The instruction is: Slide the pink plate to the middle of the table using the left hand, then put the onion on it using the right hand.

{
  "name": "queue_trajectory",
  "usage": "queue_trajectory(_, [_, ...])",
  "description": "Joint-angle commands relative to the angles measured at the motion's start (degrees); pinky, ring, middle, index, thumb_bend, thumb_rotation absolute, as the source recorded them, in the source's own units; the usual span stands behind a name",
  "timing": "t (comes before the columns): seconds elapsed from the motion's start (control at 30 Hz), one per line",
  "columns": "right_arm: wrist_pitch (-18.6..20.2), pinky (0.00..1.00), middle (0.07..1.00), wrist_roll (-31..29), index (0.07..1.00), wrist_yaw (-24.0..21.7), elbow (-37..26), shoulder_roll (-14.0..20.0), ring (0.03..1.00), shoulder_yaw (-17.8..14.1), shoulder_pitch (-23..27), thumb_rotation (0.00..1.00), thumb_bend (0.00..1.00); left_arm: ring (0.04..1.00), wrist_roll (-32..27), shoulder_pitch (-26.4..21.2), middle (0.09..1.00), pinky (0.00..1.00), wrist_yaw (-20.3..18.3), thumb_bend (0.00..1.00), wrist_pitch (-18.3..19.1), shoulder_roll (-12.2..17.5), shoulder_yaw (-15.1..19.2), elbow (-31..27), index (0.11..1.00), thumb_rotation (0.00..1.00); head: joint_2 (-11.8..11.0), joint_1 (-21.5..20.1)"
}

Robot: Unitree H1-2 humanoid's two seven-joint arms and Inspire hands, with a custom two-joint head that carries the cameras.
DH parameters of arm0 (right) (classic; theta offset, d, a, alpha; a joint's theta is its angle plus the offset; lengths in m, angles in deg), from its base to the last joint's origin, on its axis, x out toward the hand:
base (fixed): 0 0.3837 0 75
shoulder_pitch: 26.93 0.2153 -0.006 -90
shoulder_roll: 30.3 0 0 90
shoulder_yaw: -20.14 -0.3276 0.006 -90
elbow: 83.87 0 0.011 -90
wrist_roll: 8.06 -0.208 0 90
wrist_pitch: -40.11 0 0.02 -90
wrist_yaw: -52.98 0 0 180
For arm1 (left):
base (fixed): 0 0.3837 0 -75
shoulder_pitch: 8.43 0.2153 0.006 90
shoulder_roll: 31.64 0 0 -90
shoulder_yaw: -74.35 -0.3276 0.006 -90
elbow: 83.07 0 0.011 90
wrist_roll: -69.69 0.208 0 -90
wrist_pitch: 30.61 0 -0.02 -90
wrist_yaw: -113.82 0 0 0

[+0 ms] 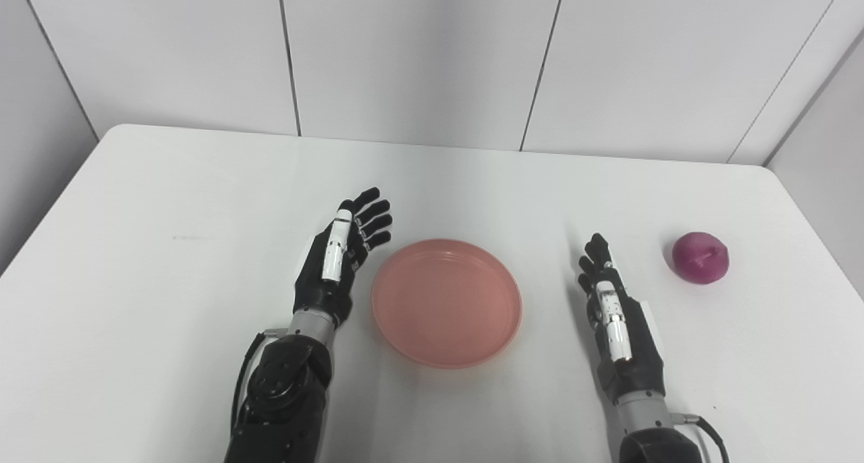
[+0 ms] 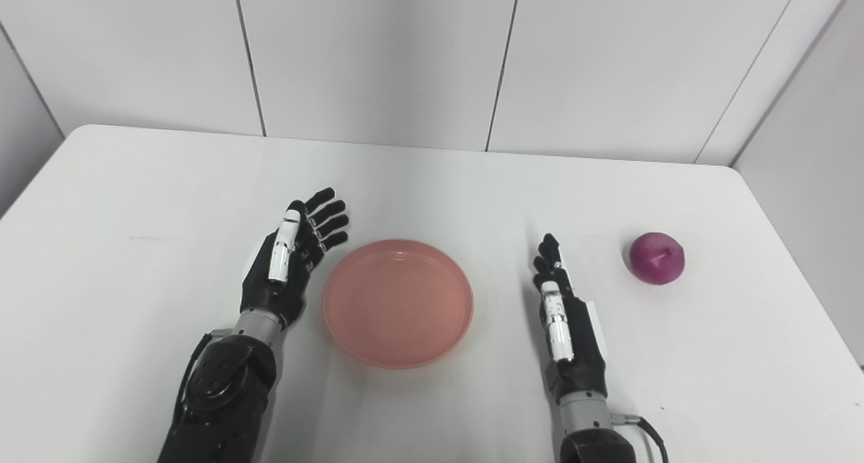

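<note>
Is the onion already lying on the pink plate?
No, the onion lies on the table right of the right hand, and the pink plate holds nothing.

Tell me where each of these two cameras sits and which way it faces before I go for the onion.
Left eye view: on the head, looking down across the table toward the wall; both forearms rise from the bottom edge.
Right eye view: beside it, a little to the right; same downward look, same arms.
Shared: left hand, pink plate, right hand, onion.
</note>
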Motion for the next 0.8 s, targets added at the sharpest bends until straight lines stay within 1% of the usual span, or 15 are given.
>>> queue_trajectory(0.0, [0.2,1.0,1.0,0.1,1.0,-0.4,-2.3,0.7,0.997,-0.4,2.0,1.0,0.25,0.828,-0.3,-0.6,0.827,0.82,-0.5,0.37,-1.0,0.2,0.3,0.0,0.801,1.0,0.1,-0.4])
queue_trajectory(0.03, [0.3,1.0,1.0,0.2,1.0,-0.4,-2.4,0.9,0.995,-0.4,2.3,1.0,0.25,0.826,-0.3,-0.6,0.826,0.81,-0.5,0.37,-1.0,0.2,0.4,0.1,0.8,1.0,0.1,-0.4])
queue_trajectory(0.2, [3.2,1.0,0.993,2.3,1.0,0.6,-4.6,1.8,0.989,-0.7,3.2,1.0,0.25,0.822,0.1,-0.5,0.825,0.81,-0.6,0.38,-1.4,0.4,0.4,0.3,0.798,1.0,0.1,-1.2])
queue_trajectory(0.27, [4.5,1.0,0.975,2.1,0.979,1.4,-5.6,1.3,0.968,-1.5,3.6,1.0,0.22,0.82,-0.1,-0.5,0.824,0.8,-0.8,0.38,-1.4,0.3,0.5,0.4,0.799,1.0,0.1,-1.6])
queue_trajectory(0.37, [6.9,0.98,0.966,2.1,0.963,1.8,-7.4,1.4,0.958,-2.3,4.4,1.0,0.21,0.816,0.1,-0.5,0.82,0.79,-0.5,0.38,-1.2,0.0,0.5,0.2,0.794,1.0,0.2,-2.0])
queue_trajectory(0.43, [7.4,0.99,0.971,1.8,0.962,1.5,-7.8,1.7,0.968,-2.5,4.7,1.0,0.22,0.814,0.1,-0.5,0.818,0.79,-0.4,0.38,-1.1,-0.1,0.6,0.4,0.791,1.0,0.2,-2.2])
queue_trajectory(0.53, [8.8,1.0,0.982,2.9,0.964,1.2,-8.8,2.6,0.996,-2.4,5.0,1.0,0.29,0.81,-0.2,-0.5,0.814,0.79,-0.4,0.38,-0.7,-0.4,0.8,0.3,0.789,1.0,0.2,-2.4])
queue_trajectory(0.6, [9.4,1.0,0.977,3.6,0.966,1.3,-9.6,3.4,0.986,-2.6,5.5,1.0,0.3,0.81,-0.1,-0.4,0.815,0.79,-0.4,0.38,-0.2,-0.4,0.6,0.0,0.79,1.0,0.3,-2.8])
queue_trajectory(0.63, [9.4,1.0,0.972,3.9,0.966,1.3,-9.8,3.8,0.977,-2.7,5.8,1.0,0.29,0.813,0.0,-0.4,0.818,0.8,-0.5,0.38,-0.1,-0.4,0.5,0.0,0.793,1.0,0.3,-2.9])
queue_trajectory(0.77, [8.7,0.97,0.958,4.2,0.96,1.3,-9.7,4.7,0.951,-3.2,6.7,1.0,0.22,0.815,0.2,-0.2,0.821,0.8,-0.4,0.38,0.2,-0.4,0.3,-0.4,0.797,1.0,0.3,-3.2])
